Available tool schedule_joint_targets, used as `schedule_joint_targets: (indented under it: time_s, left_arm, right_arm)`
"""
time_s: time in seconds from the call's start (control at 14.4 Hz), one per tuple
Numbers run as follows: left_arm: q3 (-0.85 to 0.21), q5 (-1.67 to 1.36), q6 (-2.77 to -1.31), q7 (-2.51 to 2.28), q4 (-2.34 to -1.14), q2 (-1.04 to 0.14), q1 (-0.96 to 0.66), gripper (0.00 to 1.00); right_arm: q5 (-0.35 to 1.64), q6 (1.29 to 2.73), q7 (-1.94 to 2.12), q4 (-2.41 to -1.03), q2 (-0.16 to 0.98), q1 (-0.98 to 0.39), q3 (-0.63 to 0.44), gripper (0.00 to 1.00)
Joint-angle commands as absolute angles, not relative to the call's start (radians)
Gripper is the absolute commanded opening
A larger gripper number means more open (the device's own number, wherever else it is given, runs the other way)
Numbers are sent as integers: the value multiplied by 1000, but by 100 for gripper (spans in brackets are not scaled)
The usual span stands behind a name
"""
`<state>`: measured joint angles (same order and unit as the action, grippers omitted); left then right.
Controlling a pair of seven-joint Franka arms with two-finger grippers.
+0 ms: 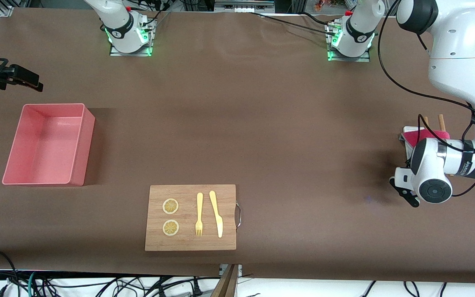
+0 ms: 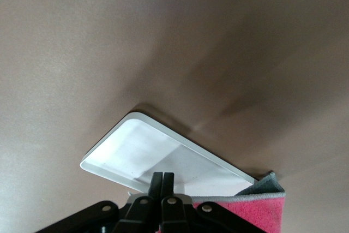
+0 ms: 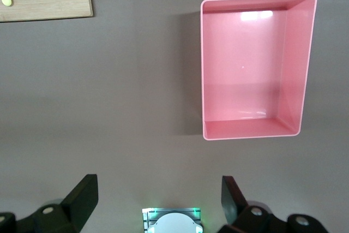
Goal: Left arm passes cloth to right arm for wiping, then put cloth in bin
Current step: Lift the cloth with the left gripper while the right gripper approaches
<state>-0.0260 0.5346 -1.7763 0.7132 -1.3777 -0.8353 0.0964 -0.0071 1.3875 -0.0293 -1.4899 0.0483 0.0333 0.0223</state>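
The magenta cloth (image 1: pixel 429 135) with its grey hem (image 2: pixel 256 211) lies across one end of a small white tray (image 2: pixel 136 151) at the left arm's end of the table. My left gripper (image 2: pixel 162 177) is shut down there, the cloth's edge running in at its fingers and the tips reaching on over the tray. In the front view the left arm's wrist (image 1: pixel 427 165) covers that gripper. The right gripper (image 1: pixel 27 80) hangs open and empty over the table at the right arm's end, its fingers (image 3: pixel 82 195) spread wide. The pink bin (image 1: pixel 43 179) stands empty.
A wooden cutting board (image 1: pixel 190 243) lies near the front camera with two lemon slices (image 1: pixel 170 206), a fork (image 1: pixel 199 214) and a knife (image 1: pixel 217 214) on it. Two wooden pegs (image 1: pixel 441 121) stick up beside the tray. The right wrist view shows the bin (image 3: pixel 297 69) and the board's corner (image 3: pixel 71 9).
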Motion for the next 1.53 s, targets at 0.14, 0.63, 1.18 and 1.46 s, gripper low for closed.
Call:
schedule_joint_targets:
  time_s: [0.14,0.63,1.18,1.46]
  left_arm:
    - [-40,537,-1718,730,-1353,-809,91,0]
    - [-73,493,-1611,735,-1353,-612,15,0]
    - [-192,355,-1591,727,-1351,-410,15,0]
    - [-244,197,-1591,681,-1275,-390,14,0]
  right_arm:
    - [9,1387,-21,-1482,51,40,21,100]
    - [9,1387,-21,-1482,51,40,21,100]
    - [-1,1393,-23,-1485,95,32,25,100]
    - [1,1393,-23,-1485,175,25,29,100]
